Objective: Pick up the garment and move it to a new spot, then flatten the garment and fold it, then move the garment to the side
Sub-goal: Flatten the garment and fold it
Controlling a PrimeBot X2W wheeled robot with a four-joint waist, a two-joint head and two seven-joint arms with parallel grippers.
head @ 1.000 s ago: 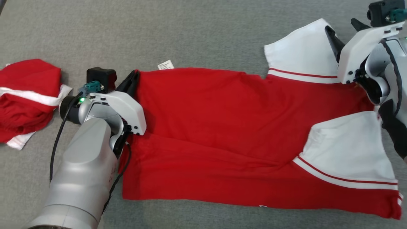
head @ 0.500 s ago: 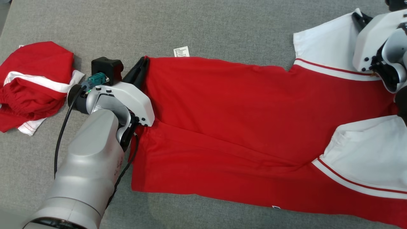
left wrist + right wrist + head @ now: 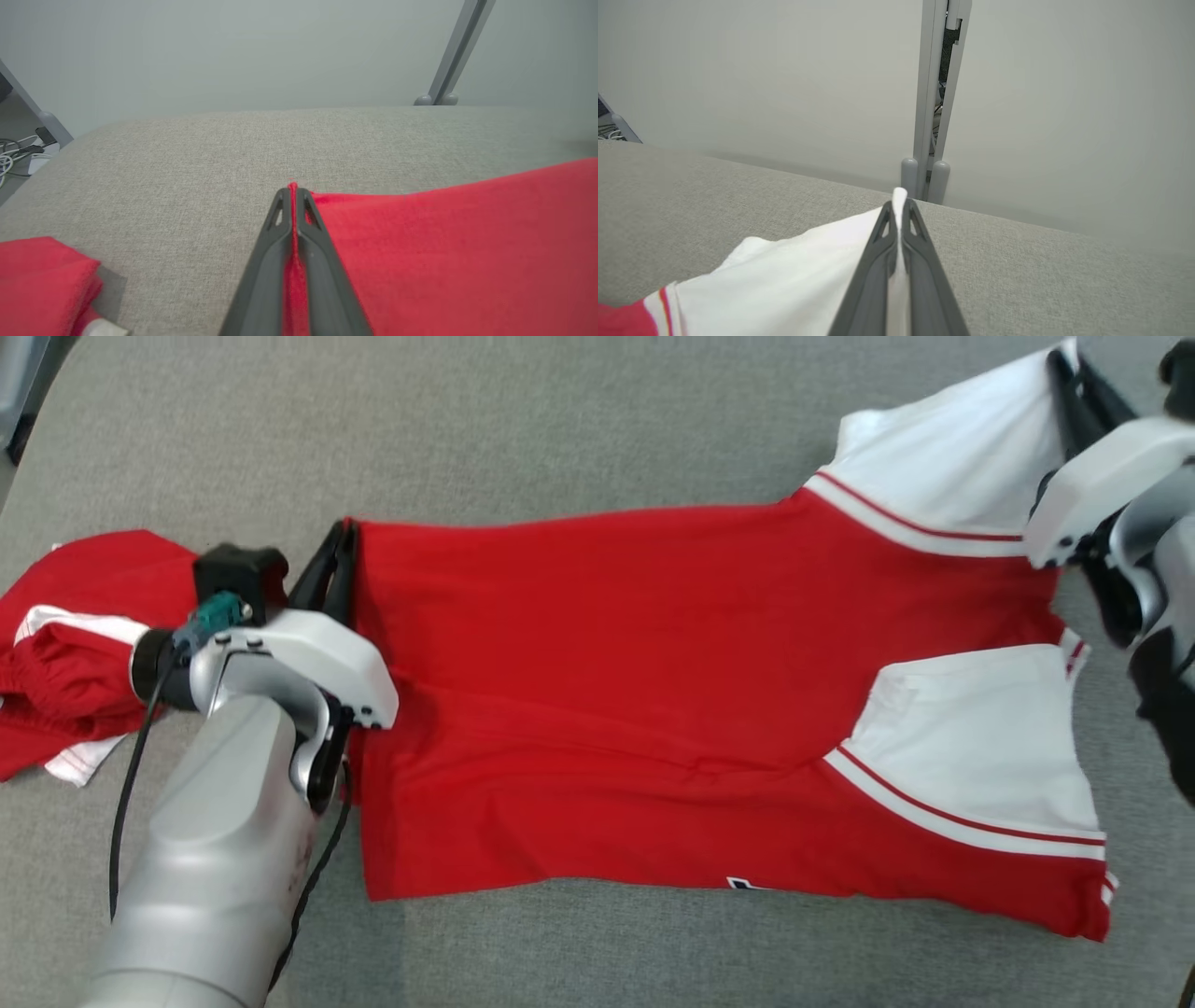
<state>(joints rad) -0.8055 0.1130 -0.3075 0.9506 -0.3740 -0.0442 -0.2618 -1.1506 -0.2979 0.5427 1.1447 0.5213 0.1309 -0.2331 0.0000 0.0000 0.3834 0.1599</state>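
Silver forearm (image 3: 224, 859), white-shelled dark left pincer (image 3: 344, 528)

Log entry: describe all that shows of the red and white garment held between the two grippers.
The garment is a red, knit-looking shirt with white sleeves edged by a thin red stripe: the far sleeve and the near sleeve. It lies stretched across the grey fabric surface, mostly flat, with one long crease down its middle. The left gripper is shut on its far hem corner, the right gripper on the far sleeve's end.
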